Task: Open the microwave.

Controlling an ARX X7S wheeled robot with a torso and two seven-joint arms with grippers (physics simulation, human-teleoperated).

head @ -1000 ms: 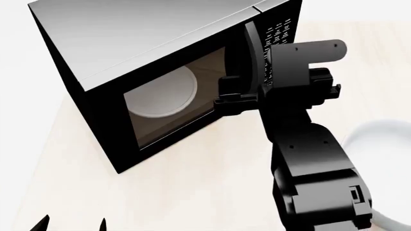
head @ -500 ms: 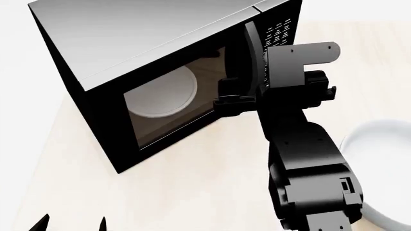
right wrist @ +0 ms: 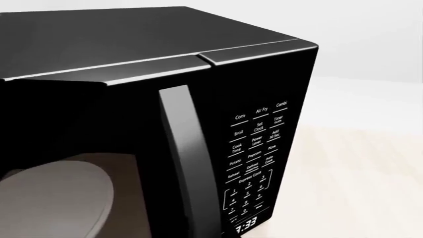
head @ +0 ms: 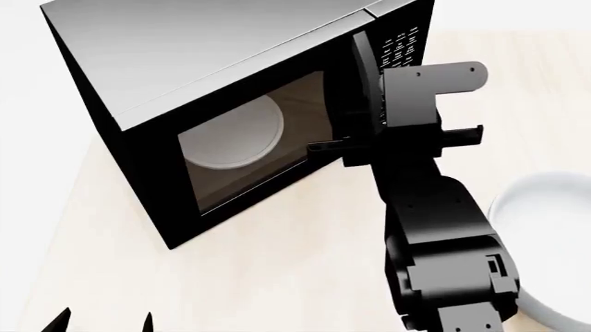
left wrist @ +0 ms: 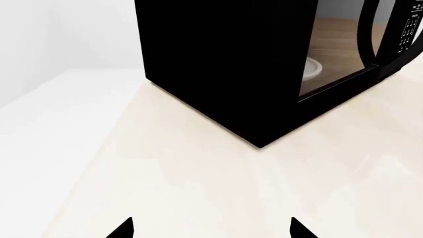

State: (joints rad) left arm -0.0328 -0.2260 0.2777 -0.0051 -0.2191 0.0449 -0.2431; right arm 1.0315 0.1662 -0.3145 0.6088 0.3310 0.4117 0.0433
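Head view: the microwave [head: 231, 104] stands on the pale worktop [head: 277, 263] toward its far edge, turned at an angle, its door shut and the white turntable [head: 235, 135] showing through the glass. The vertical bar handle [head: 363, 76] runs beside the keypad [head: 402, 43]. The right arm [head: 434, 235] reaches up from the near right, and the right pincer [head: 392, 142] sits at the lower end of the handle with its fingers closed in; the handle is clamped between them. A white bowl [head: 549, 228] rests at the worktop's right edge. Two dark fingertips of the left pincer [head: 102, 321] show at the near left corner, set apart.

Left wrist view: the microwave's black side wall [left wrist: 225, 59] and a slice of the door glass fill the far part of the worktop [left wrist: 198, 183]; the left pincer's two tips [left wrist: 122, 229] stand wide, holding nothing, well apart from the appliance.

Right wrist view: the handle [right wrist: 185, 158] is close up, the keypad [right wrist: 254, 153] with its clock digits [right wrist: 246, 227] just beside it, and the turntable [right wrist: 53, 203] behind the glass. The pincer itself is out of frame here.
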